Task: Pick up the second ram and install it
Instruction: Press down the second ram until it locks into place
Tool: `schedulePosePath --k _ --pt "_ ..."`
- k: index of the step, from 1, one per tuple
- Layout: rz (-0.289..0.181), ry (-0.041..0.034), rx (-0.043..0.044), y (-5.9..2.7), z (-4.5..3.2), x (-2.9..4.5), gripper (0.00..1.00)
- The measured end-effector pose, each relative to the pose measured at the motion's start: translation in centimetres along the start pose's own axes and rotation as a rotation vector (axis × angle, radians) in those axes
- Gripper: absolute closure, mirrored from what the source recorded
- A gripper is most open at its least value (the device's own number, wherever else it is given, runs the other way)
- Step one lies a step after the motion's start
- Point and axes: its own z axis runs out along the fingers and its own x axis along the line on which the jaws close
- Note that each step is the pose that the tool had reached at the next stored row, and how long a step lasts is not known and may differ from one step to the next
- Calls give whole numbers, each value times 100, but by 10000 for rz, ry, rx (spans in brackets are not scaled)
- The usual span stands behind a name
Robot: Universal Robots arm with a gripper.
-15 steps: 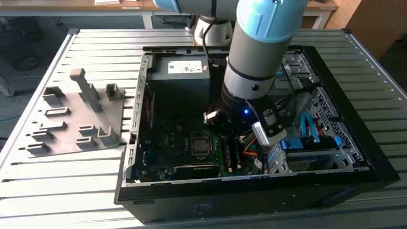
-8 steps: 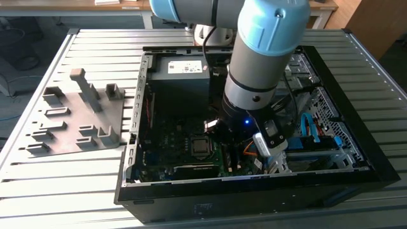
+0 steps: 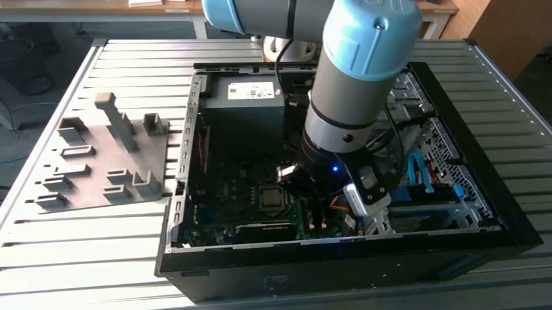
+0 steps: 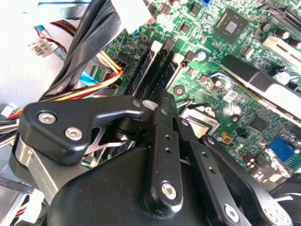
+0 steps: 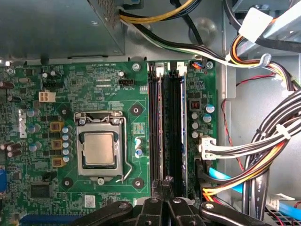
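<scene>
Four memory slots (image 5: pixel 155 127) beside processor (image 5: pixel 99 149) on motherboard (image 5: pixel 47 84). Second ram (image 5: pixel 175 127) apparently seated in slot nearer cables (image 5: pixel 263 150); unsure. Gripper (image 5: pixel 163 184) just over its end, fingers pressed together, nothing visibly between.

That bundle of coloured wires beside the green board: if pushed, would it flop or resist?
The wire bundle would probably bend aside easily, since it hangs in loose curves. It may spring back somewhat, as a tie bunches its strands. It looks light.
</scene>
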Motion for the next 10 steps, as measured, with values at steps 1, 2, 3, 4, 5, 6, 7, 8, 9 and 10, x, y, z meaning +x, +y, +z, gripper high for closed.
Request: schedulePosePath --k 1,2,3,4,5,6,7,8,9,10 --pt "0 0 -1 -6 0 0 90" --pt "0 -2 -3 -9 -9 0 90" --pt "-1 -6 -15 -10 -39 1 90" --pt "0 -3 -8 -12 -92 4 90" --pt "0 0 2 -14 -142 7 90" --pt "-1 -1 -3 -14 -184 9 90" --pt "0 0 -1 -15 -225 11 90" --pt "-1 -1 -1 -16 -248 12 90" --pt "-1 0 0 -16 -267 12 90" --pt "-3 1 0 -17 -288 9 90"
